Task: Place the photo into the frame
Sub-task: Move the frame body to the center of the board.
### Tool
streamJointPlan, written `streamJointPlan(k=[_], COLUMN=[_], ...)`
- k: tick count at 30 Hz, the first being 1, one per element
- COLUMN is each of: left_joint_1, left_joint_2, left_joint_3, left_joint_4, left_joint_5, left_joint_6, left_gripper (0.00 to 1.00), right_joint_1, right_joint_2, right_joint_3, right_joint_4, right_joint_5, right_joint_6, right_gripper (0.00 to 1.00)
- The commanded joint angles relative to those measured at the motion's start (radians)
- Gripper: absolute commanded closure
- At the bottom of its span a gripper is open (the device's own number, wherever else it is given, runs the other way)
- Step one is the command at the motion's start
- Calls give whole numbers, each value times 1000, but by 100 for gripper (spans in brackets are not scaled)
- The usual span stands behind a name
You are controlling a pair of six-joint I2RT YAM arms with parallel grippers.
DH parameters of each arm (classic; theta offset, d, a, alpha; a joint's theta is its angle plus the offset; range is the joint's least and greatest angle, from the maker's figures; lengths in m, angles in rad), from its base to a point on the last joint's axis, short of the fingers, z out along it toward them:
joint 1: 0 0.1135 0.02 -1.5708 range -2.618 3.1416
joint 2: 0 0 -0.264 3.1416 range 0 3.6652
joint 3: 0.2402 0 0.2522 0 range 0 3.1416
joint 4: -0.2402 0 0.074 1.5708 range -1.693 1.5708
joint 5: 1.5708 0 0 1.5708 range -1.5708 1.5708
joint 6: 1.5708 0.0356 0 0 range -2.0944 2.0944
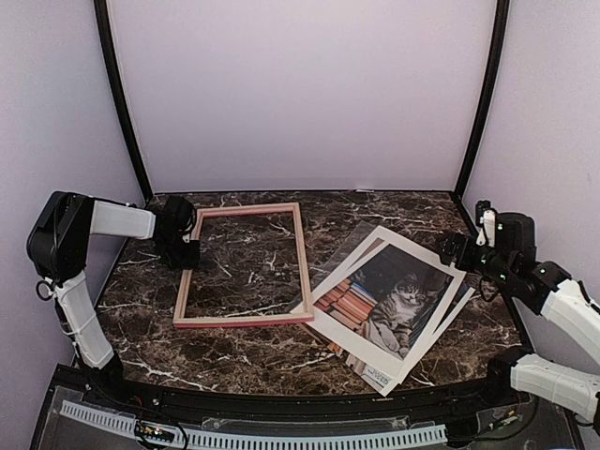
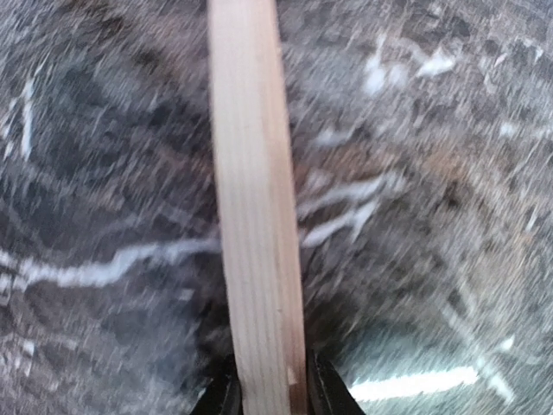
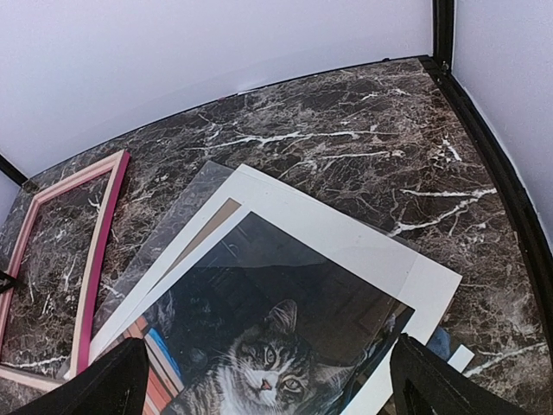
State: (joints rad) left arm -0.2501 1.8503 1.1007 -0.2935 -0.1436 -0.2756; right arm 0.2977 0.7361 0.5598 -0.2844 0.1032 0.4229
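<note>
The frame [image 1: 303, 262] lies flat on the marble table at left of centre, its pale wood face up and pink showing on its edges. My left gripper [image 1: 187, 246] is at the frame's left rail. In the left wrist view that wooden rail [image 2: 255, 216] runs between the black fingers [image 2: 223, 398], which press against both its sides. The photo [image 1: 389, 295], a tabby cat with stacked books and a white border, lies face up to the right, its left corner under the frame's right rail. My right gripper [image 1: 457, 251] hovers open above the photo's [image 3: 285, 311] right end.
A clear sheet [image 1: 349, 246] and a brown cardboard board [image 3: 207, 229] lie under the photo. A printed white slip [image 1: 380, 378] pokes out at its near corner. Lilac walls and black corner posts [image 1: 480, 103] close in the marble table [image 1: 394, 211].
</note>
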Motion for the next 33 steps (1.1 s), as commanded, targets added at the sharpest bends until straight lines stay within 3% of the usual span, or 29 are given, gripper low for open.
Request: streamJointPlan(k=[1,6,13,33], left_joint_1=[2,2,9,112], left_joint_2=[-86,-146,-106,-10], left_joint_3=[-84,-134,-132,-51], left_joint_4=[-103,-124,-158,-56], left_joint_5=[-56,-121,-302,-332], left_joint_6=[29,47,91,351], left_gripper=[82,86,89,89], right_joint_1=[-6,-6,-6,-6], right_joint_2=[11,46,122,258], right_joint_3=[15,24,25,23], right_joint_4=[5,-3,25,46], right_joint_5=[5,14,36,32], right_joint_6=[8,4,-11,-15], right_gripper=[1,1,1,1])
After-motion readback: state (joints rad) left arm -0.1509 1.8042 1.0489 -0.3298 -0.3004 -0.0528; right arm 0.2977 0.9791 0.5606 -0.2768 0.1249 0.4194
